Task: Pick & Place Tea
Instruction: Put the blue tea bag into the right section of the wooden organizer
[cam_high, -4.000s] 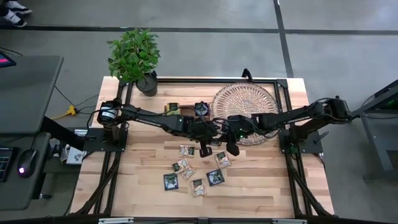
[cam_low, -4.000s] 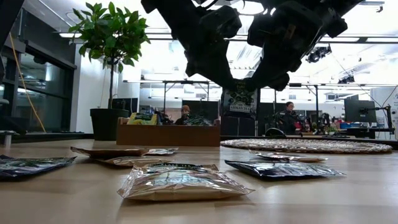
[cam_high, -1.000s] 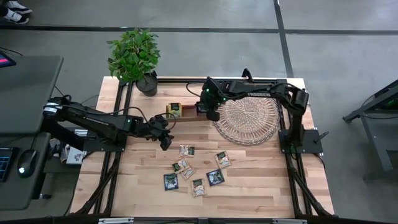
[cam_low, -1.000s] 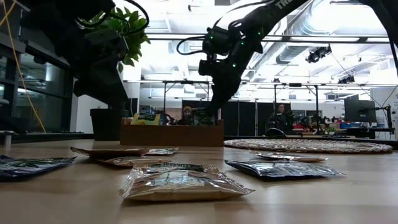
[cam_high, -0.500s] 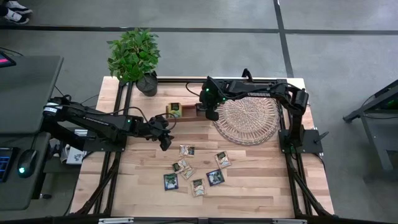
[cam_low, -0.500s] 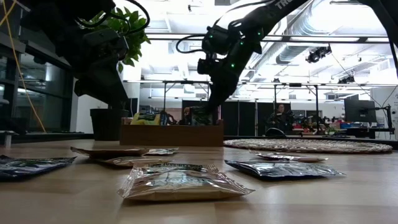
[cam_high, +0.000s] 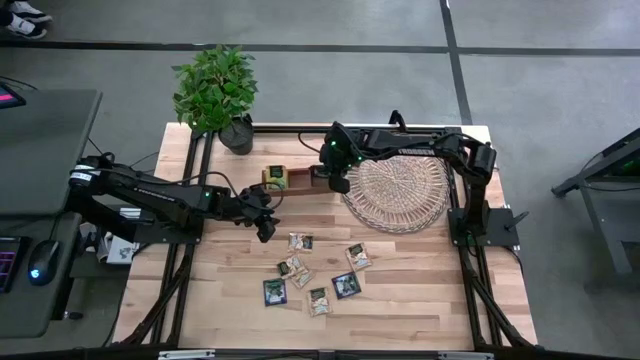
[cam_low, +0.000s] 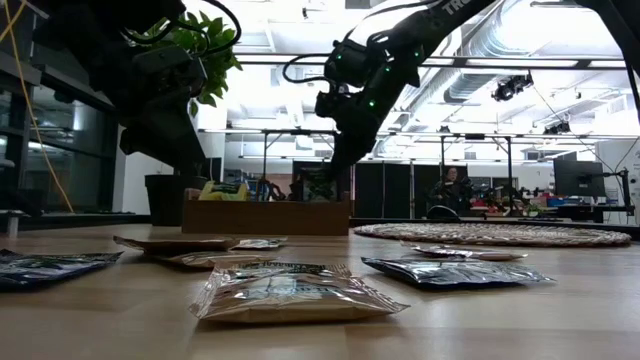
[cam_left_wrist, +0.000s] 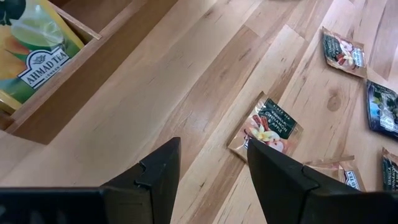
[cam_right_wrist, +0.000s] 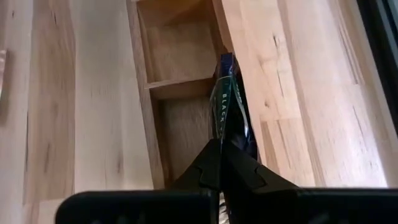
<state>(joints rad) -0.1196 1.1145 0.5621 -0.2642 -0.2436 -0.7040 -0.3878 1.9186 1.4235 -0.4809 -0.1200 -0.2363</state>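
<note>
Several tea sachets (cam_high: 300, 241) lie flat on the wooden table's middle; a beige one (cam_left_wrist: 264, 127) lies just ahead of my left gripper (cam_left_wrist: 211, 168), which hangs open above the bare table (cam_high: 265, 225). The narrow wooden box (cam_high: 295, 178) stands at the far middle with a yellow sachet (cam_left_wrist: 34, 53) in its left compartment. My right gripper (cam_high: 337, 182) hovers over the box's right end, shut on a dark sachet (cam_right_wrist: 229, 99). My right gripper pinches the dark sachet's upper end (cam_right_wrist: 225, 146) between its two fingers (cam_right_wrist: 205, 168). They slant down from the table's right side. The sachet hangs on edge below them; its lower end (cam_low: 318, 190) reaches down behind the box's front wall at the right end.
A round wicker tray (cam_high: 400, 185) lies right of the box, under my right arm. A potted plant (cam_high: 215, 90) stands at the far left corner. More sachets (cam_high: 346, 285) are scattered toward the near edge, and dark frame rails run along the table's sides.
The wooden box has slid a little toward the table's left, and the dark sachet in my right gripper has shifted with it. Both grippers have moved apart, the left now open, the right shut.
</note>
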